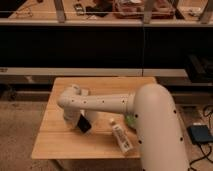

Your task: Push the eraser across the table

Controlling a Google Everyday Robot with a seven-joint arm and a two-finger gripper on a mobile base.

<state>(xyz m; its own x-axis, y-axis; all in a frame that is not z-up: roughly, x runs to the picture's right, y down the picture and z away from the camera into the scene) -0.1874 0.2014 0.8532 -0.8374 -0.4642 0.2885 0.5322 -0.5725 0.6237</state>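
The eraser (pixel 83 124), a flat black block, stands tilted on the light wood table (pixel 52 137), left of centre. My white arm reaches in from the right, and its wrist bends down over the left part of the table. The gripper (pixel 74 119) hangs at the end of that wrist, right against the eraser's left side. It is partly open. I cannot tell whether it touches the eraser or only stands next to it.
A white bottle with a label (pixel 121 138) lies near the front edge, right of the eraser. A white cup (pixel 84 92) shows behind the arm. A dark shelf unit stands behind the table. A blue-grey box (pixel 200 134) sits on the floor at right.
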